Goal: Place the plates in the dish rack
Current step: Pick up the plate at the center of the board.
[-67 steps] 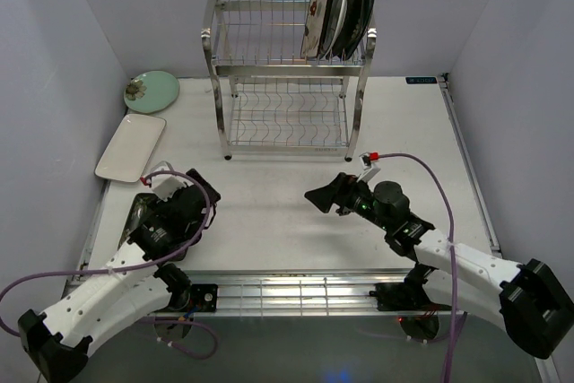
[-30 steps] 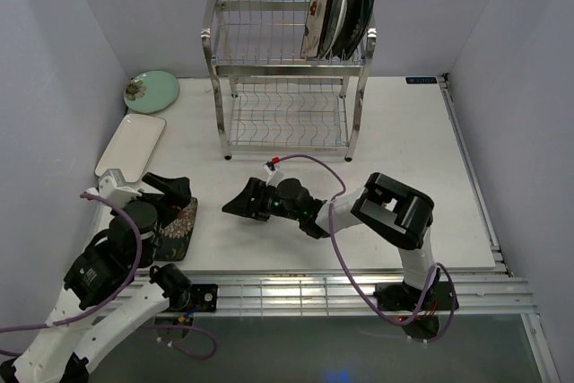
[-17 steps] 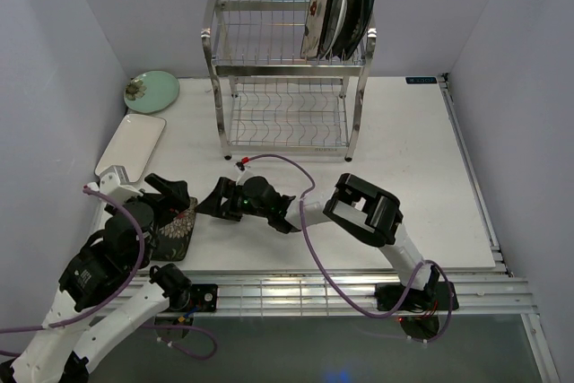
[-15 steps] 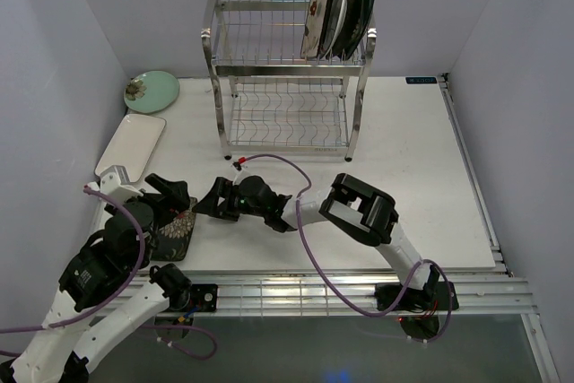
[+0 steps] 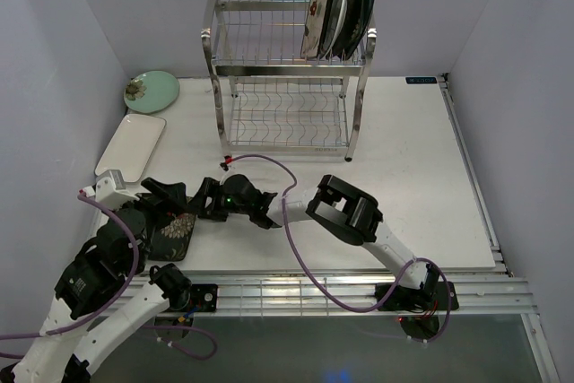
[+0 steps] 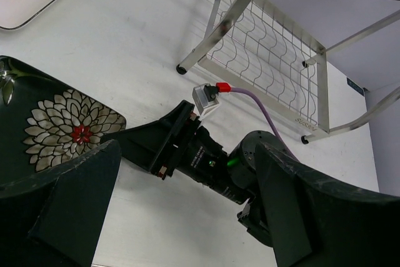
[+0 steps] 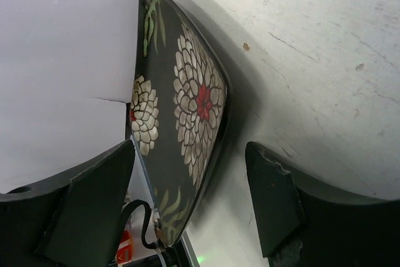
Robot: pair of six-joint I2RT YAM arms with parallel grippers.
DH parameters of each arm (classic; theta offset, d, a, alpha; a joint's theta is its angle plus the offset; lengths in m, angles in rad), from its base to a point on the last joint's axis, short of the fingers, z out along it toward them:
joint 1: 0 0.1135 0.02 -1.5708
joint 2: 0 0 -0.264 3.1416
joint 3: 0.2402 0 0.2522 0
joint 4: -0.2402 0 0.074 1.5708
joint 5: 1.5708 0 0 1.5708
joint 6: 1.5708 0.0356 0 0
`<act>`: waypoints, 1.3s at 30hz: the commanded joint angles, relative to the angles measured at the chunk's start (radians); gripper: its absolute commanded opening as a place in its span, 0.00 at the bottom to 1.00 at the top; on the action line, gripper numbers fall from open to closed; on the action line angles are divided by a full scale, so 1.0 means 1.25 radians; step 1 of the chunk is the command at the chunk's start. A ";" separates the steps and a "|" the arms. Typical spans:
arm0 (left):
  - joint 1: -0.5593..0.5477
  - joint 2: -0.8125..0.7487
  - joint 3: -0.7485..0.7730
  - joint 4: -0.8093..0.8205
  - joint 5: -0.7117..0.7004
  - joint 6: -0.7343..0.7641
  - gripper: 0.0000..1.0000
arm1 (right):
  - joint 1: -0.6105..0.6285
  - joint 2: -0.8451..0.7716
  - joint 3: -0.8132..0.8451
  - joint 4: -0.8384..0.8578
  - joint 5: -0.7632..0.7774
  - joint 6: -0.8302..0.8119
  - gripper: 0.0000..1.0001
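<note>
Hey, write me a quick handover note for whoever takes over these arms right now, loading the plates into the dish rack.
Left gripper: jaws open, above the dark flowered plate at the near left of the table.
Right gripper: jaws open, reached across to that plate's edge, not closed on it.
Done: four plates stand at the right end of the rack, top shelf.
Left to load: the dark flowered plate, the white rectangular plate and the green round plate, all on the table's left side.
</note>
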State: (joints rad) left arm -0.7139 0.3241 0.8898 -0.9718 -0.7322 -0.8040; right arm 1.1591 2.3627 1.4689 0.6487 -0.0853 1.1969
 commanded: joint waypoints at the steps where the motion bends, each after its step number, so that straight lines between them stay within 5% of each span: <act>1: -0.002 0.012 -0.005 0.007 0.009 0.011 0.98 | 0.004 0.019 0.040 -0.050 0.000 -0.014 0.77; 16: -0.001 -0.008 -0.011 0.007 -0.002 0.007 0.98 | -0.002 0.083 0.110 -0.065 -0.072 0.008 0.47; 20: -0.001 -0.009 -0.012 0.007 -0.002 0.006 0.98 | -0.004 0.091 0.117 -0.061 -0.081 0.011 0.30; 21: -0.001 -0.009 -0.012 0.007 -0.002 0.006 0.98 | -0.004 0.092 0.113 -0.055 -0.083 0.013 0.16; 23: -0.001 -0.010 -0.012 0.006 -0.002 0.006 0.98 | -0.004 0.080 0.095 -0.037 -0.073 0.013 0.08; 39: -0.001 0.022 -0.014 0.020 0.021 0.019 0.98 | -0.017 -0.147 -0.259 0.127 0.063 0.022 0.08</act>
State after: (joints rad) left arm -0.7139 0.3225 0.8761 -0.9630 -0.7212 -0.8001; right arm 1.1473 2.2421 1.1965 0.7116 -0.0612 1.2675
